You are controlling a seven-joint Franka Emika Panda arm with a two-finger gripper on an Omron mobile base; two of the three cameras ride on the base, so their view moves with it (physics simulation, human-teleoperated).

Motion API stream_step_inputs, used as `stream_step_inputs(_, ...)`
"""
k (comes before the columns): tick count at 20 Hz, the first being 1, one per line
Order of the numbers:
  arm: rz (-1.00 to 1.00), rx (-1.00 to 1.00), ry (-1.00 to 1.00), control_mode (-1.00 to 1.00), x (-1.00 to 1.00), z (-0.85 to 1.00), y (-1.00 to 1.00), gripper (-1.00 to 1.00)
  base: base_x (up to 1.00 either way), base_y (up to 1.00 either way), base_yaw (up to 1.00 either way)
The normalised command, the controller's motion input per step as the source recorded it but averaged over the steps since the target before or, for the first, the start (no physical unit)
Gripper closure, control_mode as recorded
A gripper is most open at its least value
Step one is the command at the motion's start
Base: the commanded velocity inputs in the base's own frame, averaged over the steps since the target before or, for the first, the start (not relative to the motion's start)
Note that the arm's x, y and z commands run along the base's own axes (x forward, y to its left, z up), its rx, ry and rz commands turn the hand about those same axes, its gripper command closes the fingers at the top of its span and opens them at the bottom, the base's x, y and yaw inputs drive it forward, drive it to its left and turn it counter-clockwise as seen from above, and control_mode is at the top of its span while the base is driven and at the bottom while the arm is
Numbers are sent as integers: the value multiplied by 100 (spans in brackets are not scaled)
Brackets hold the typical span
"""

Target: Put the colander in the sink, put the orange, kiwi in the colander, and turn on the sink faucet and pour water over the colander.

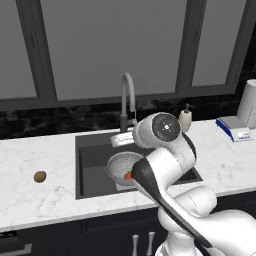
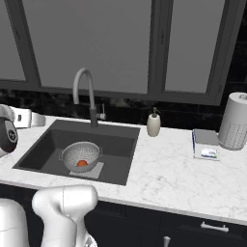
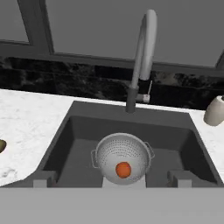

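White marble counter (image 2: 169,176), dark windows (image 2: 116,43)

no readable text, labels or numbers anywhere, blue-and-white kitchen scale markings too blurred to make out

White marble counter (image 2: 164,176) runs across in front of me, grey-veined, evenly lit, no hard shadows. Behind it a black marbled backsplash (image 2: 125,110). Above that, big windows (image 1: 112,45) with dark frames and flat grey panes. Below the counter edge, dark cabinet fronts (image 2: 193,226) with pale metal handles. On my right: a cream soap bottle (image 2: 154,123) near the back edge, a paper towel roll (image 2: 233,120) upright at the far end, and a blue-and-white kitchen scale lying flat just beside the roll.
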Motion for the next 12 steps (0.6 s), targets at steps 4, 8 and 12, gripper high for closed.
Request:
stream_step_inputs(4, -1, -12, 50, -100, -92, 70, 61, -100, 0, 0, 0)
stream_step_inputs(8, 0, -3, 51, -100, -39, 21, 87, -100, 0, 0, 0)
stream_step_inputs(12, 3, 0, 35, -100, 2, -27, 96, -100, 0, 0, 0)
